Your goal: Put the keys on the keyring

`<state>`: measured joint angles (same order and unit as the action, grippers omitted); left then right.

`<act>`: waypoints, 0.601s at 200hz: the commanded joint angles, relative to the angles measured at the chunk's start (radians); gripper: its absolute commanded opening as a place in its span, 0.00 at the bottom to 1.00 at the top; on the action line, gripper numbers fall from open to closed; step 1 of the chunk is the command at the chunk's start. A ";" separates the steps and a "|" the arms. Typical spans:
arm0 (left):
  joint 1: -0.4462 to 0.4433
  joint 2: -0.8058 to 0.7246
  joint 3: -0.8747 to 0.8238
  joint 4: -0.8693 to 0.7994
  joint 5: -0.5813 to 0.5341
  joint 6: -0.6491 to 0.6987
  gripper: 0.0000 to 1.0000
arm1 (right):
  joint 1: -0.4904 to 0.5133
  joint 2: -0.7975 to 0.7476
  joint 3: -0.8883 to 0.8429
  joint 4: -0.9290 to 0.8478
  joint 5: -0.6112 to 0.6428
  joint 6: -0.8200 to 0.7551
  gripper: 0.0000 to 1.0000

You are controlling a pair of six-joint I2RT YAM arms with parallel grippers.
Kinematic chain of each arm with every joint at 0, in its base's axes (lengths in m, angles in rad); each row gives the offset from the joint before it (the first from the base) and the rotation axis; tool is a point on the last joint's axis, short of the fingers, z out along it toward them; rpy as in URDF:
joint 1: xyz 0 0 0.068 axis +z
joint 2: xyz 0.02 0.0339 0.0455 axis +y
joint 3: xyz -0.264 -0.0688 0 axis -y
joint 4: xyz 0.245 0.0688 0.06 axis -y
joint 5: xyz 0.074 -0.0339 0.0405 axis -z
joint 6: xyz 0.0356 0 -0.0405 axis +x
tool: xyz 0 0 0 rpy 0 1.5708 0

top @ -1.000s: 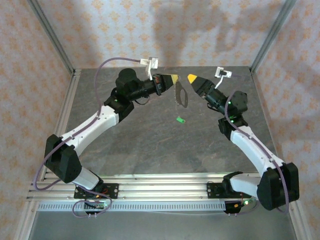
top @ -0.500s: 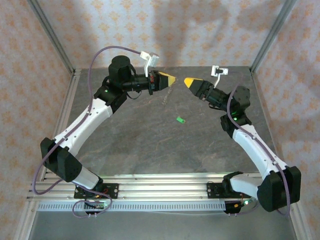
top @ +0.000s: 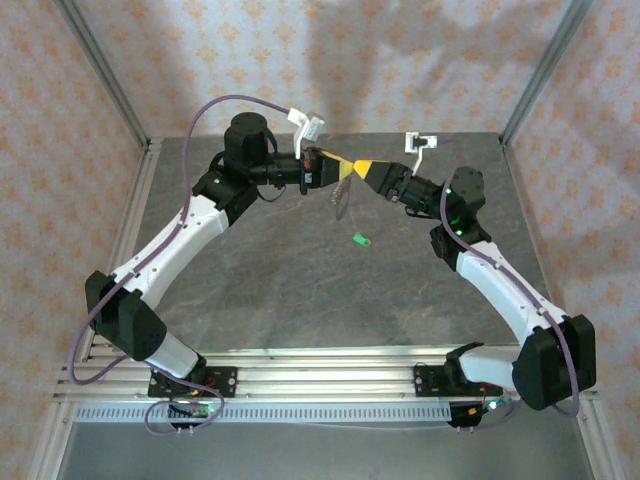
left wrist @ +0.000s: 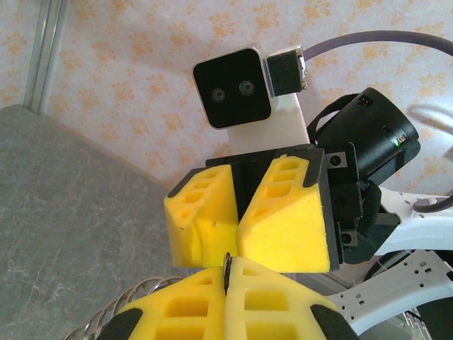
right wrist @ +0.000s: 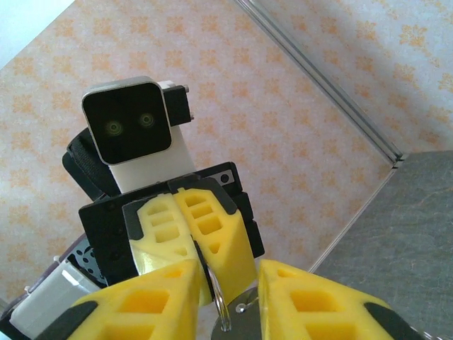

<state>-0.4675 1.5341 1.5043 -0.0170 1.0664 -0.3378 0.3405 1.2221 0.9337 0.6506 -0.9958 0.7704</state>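
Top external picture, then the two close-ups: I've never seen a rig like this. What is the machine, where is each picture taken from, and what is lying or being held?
These are two robot arms bolted at the near edge of a grey table. The wide picture looks down from above and behind them. Each close-up comes from a camera on one wrist: that arm's own tool at the bottom, the other arm's tool facing it. The left tool is shut on the keyring, a thin pale wire loop, and the keys dangle beneath it above the table. The right tool meets it tip to tip, jaws apart, the wire seemingly between them. On the table lies a small green thing; what it is I cannot tell.
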 commanded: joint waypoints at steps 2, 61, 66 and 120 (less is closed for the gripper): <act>-0.009 -0.008 0.012 0.026 0.025 0.014 0.00 | 0.010 -0.013 0.014 0.034 -0.020 -0.020 0.23; -0.010 -0.006 0.010 0.047 0.007 -0.001 0.00 | 0.011 -0.031 -0.027 0.038 -0.027 -0.024 0.11; -0.009 -0.005 0.010 0.050 0.008 -0.003 0.00 | 0.011 -0.032 -0.030 0.037 -0.026 -0.024 0.11; -0.012 0.001 0.013 0.065 0.003 -0.015 0.00 | 0.011 -0.023 -0.032 0.052 -0.041 -0.015 0.10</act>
<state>-0.4694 1.5345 1.5043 -0.0170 1.0653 -0.3424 0.3435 1.2079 0.9154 0.6674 -0.9997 0.7616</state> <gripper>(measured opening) 0.043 0.097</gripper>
